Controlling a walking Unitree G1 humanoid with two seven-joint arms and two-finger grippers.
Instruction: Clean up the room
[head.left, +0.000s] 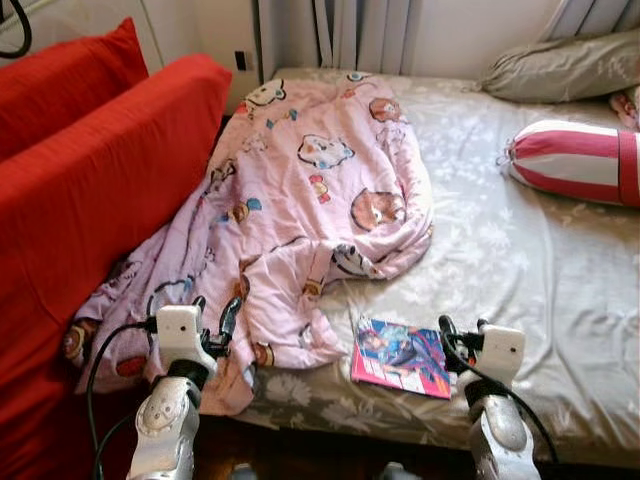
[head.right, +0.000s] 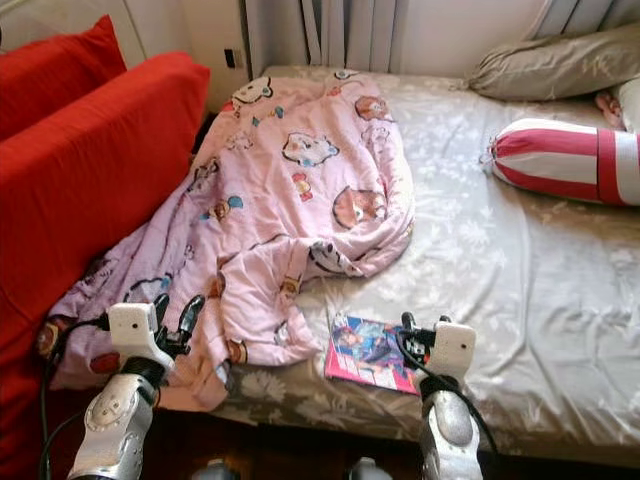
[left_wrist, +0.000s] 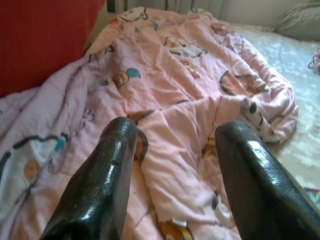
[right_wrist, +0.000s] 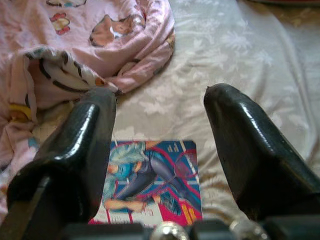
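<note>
both pincers spread, nothing picked up yet

right pincer (right_wrist: 160, 130) of mine hangs just over the near edge of the bed, its two black fingers apart and clamped on nothing, aimed at the thin glossy magazine with the pink-and-blue cartoon cover (head.left: 402, 357). i judge it sits there because the magazine is the easiest loose item to lift — flat, small, lying on the grey floral bedsheet (head.left: 520, 270) close to the edge nearest me.

my left pincer (left_wrist: 175, 165) is also apart and empty, hovering well above the crumpled pink cartoon-print quilt (head.left: 300, 200). that quilt lies bunched on the left part of the bed, with one corner spilling off toward the red fabric sofa cushions (head.left: 90, 170) beside it; it probably needs straightening or folding, which would take both arms.

further up the bed lie a red-and-white striped bolster pillow (head.left: 575, 160) and a plain grey-brown pillow (head.left: 560, 65), well apart from the magazine and, to my eye, already where they belong.

i can make out no bin, basket or box — where the magazine should go is not something i can tell from here.
</note>
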